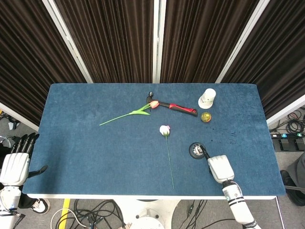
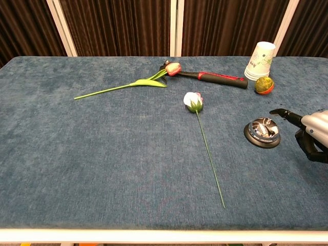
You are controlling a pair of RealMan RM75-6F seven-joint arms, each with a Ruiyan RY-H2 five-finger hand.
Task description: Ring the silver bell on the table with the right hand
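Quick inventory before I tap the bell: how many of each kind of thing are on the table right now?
Flowers: 2, a pink tulip and a white rose
Hammer: 1
Paper cup: 1
Small ball: 1
Silver bell: 1
Total: 6
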